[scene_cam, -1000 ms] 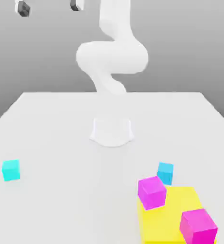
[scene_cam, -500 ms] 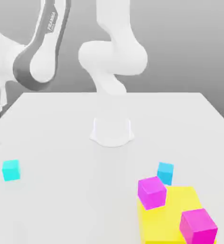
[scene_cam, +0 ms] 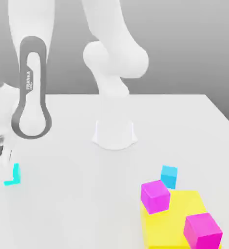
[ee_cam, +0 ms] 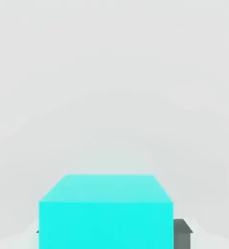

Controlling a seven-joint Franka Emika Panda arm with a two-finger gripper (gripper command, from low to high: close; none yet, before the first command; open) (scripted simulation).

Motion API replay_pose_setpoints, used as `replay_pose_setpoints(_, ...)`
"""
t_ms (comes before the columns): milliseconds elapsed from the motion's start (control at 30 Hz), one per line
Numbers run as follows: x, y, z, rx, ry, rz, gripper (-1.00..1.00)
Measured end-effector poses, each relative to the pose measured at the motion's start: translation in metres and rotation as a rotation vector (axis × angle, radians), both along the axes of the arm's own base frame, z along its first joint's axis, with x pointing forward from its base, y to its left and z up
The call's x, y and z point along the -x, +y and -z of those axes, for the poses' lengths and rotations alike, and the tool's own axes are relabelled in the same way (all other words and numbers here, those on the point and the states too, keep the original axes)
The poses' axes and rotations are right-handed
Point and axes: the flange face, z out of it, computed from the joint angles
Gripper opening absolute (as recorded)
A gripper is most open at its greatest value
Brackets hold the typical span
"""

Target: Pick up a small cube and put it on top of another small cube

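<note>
since a second ago the arm (scene_cam: 31, 92) is swinging down from high in the exterior view to the table's (scene_cam: 136, 160) nine o'clock edge, and the gripper (scene_cam: 4, 163) is now sitting low over the cyan cube (scene_cam: 14, 175) there, hiding most of it; that cube is keeping its earlier spot. the claw is open wide around this cube: in the hand view a dark fingertip (ee_cam: 182, 232) is showing beside the cube, with the cube sitting square between the jaws. it is resting flat on the table, top face level, and being a cube it is showing no long axis. a second cyan cube (scene_cam: 168, 176) is standing towards five o'clock, just beside a magenta cube (scene_cam: 155, 196) perched on a yellow block (scene_cam: 175, 223). another magenta cube (scene_cam: 202, 231) is sitting on that block's near corner.
</note>
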Motion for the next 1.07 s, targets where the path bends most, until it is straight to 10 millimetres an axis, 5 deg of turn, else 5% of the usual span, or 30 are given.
replay_pose_setpoints(200,-0.002,0.001,-0.056,-0.001,-0.001,-0.007,-1.0)
replay_pose_setpoints(333,-0.095,0.046,-0.079,-0.01,-0.004,-0.319,-1.0)
replay_pose_setpoints(467,-0.185,0.126,-0.101,-0.016,-0.004,-0.664,-1.0)
replay_pose_setpoints(600,-0.246,0.223,-0.125,-0.018,-0.004,-0.977,-1.0)
replay_pose_setpoints(800,-0.282,0.376,-0.159,-0.017,-0.005,-1.387,-1.0)
replay_pose_setpoints(900,-0.29,0.451,-0.148,-0.011,-0.002,-1.582,-1.0)
replay_pose_setpoints(933,-0.292,0.476,-0.139,-0.009,-0.001,-1.646,1.0)
replay_pose_setpoints(1067,-0.292,0.476,-0.139,-0.009,-0.001,-1.646,1.0)
